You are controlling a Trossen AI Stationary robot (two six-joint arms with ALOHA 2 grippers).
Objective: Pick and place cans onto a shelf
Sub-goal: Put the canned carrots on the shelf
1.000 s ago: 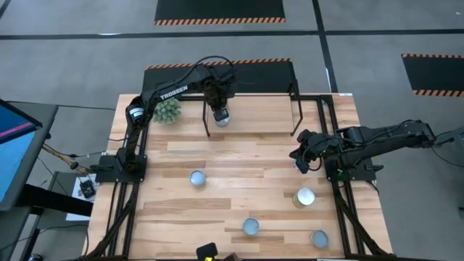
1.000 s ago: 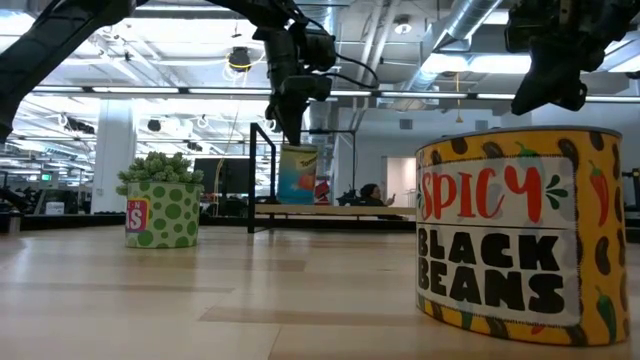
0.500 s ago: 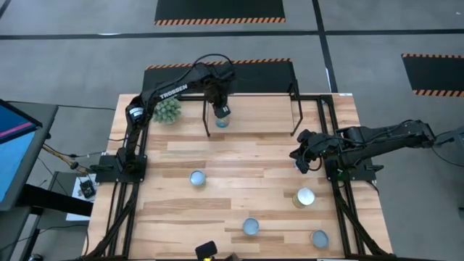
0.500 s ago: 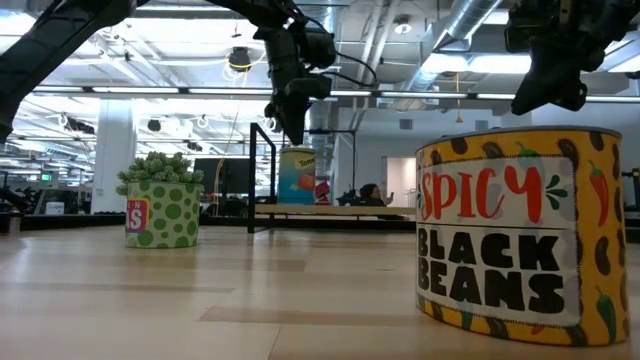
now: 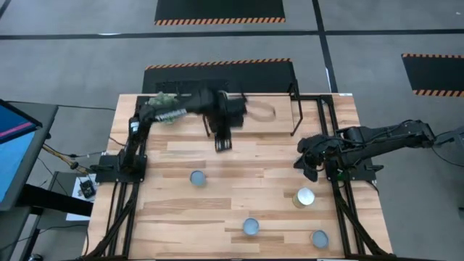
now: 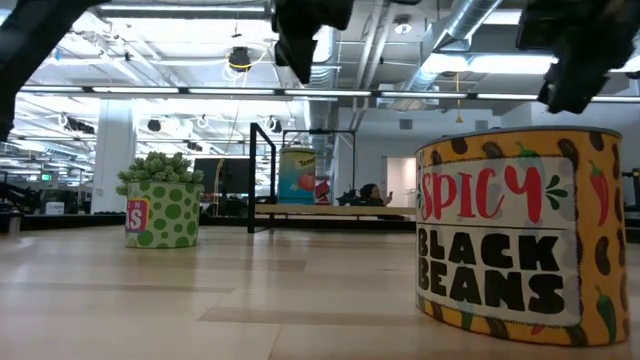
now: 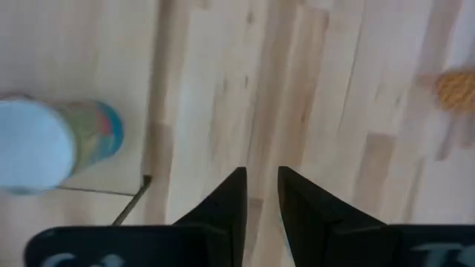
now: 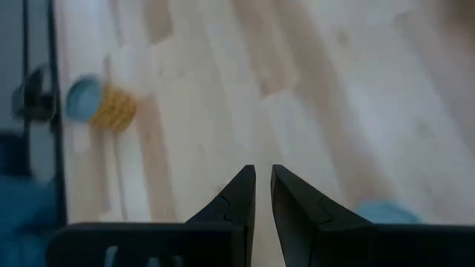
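On the light wood table [image 5: 239, 174], cans [image 5: 197, 177] stand; both jaws empty, slightly parted.

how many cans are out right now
7. Five stand on the table: one left of centre, one toward the right edge, one near the front middle, one at the front right, one by the right gripper. Two sit on the shelf. The arms may hide more.

Overhead, table-level, two wrist views (table [image 5: 239, 181] shared)
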